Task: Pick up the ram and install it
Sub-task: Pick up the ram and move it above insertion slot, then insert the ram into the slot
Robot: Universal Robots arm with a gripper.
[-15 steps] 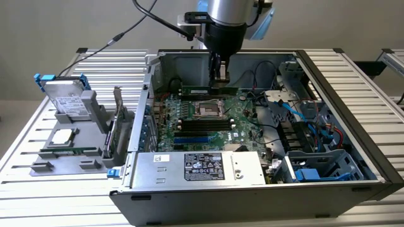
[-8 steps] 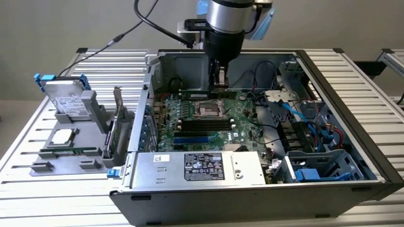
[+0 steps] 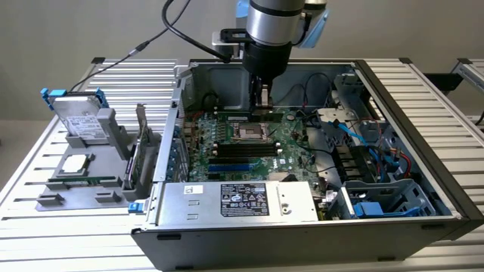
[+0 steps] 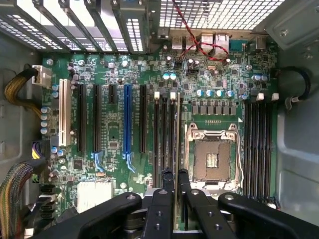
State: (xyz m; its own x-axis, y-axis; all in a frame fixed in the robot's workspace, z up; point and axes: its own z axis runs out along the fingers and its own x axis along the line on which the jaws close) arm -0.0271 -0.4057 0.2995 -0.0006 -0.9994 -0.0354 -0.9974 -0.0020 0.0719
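- Robotics lab bench.
- Slatted aluminium table [image 3: 45,226] against a plain wall [image 3: 76,28].
- Robot arm [image 3: 276,22] above an open PC case [image 3: 302,243].
- Grey parts fixture [image 3: 72,195] beside it.

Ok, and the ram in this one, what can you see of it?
The ram is a long, thin green stick with dark patches on its face. It is clamped on edge between the fingers, level and low over the motherboard, just beyond the CPU socket in the exterior view. In the wrist view it runs in line with the black memory slots. Whether it is seated in one cannot be told.
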